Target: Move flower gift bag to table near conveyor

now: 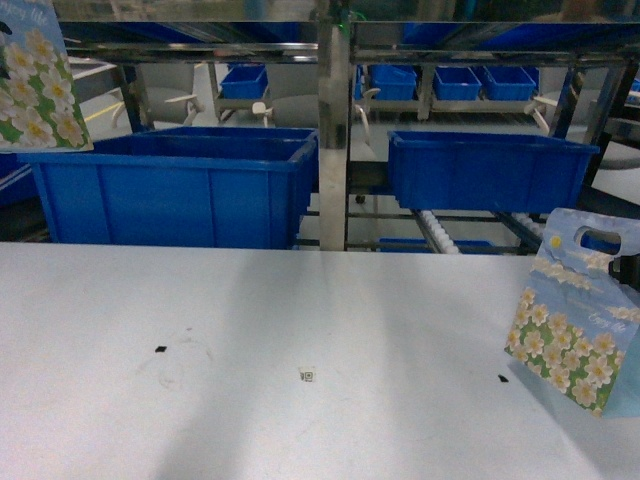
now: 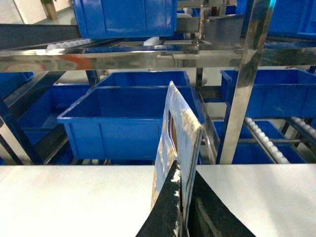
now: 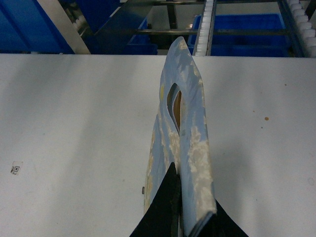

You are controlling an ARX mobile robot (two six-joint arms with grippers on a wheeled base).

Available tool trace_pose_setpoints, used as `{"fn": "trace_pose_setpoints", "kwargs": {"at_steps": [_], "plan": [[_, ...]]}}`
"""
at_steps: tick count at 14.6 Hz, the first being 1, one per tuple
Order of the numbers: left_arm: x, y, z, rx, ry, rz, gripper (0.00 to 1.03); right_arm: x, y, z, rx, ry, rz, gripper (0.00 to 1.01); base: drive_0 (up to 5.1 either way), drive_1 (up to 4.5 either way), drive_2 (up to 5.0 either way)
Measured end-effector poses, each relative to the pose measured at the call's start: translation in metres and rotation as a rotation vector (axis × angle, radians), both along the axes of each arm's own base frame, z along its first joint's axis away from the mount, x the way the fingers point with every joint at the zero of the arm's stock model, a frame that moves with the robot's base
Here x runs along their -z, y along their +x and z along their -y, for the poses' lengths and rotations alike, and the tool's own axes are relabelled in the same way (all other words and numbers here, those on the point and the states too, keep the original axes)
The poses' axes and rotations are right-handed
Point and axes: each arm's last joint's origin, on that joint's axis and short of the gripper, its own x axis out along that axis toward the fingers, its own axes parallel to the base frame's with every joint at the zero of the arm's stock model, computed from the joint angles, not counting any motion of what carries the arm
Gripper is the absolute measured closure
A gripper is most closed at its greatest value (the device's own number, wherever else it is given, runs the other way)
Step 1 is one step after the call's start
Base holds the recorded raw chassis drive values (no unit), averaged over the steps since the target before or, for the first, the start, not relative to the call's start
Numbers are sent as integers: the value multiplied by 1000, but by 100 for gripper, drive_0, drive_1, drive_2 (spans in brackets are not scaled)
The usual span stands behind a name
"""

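Pinching flower gift bag [image 3: 180, 143]: right gripper [image 3: 178, 207] | left gripper [image 2: 183, 207] pinching second bag [image 2: 175, 148]

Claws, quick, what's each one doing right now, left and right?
Left claw: shut on a flower gift bag, held up in front of the conveyor.
Right claw: shut on another flower gift bag above the table.

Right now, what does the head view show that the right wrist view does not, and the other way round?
Only the head view shows two gift bags: one held high at the left and one at the right, plus two large blue bins behind the table.

Only the right wrist view shows the right claw shut on its bag's edge.

Both show the white table, its small square marker and the right bag.
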Motion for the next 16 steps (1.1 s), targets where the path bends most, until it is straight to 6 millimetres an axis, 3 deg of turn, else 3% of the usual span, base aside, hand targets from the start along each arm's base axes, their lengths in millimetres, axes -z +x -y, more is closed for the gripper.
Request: {"fn": "trace_pose_setpoints", "kwargs": {"at_steps": [8, 13, 16], "plan": [[0, 0, 0, 0, 1, 0, 101, 14, 10, -22, -66, -1, -23, 99, 0, 0, 0], [0, 0, 0, 0, 0, 0, 101, 21, 5, -24, -76, 6, -71, 48, 0, 0, 0], [0, 0, 0, 0, 0, 0, 101, 21, 5, -24, -77, 12, -73, 24, 0, 0, 0]]}}
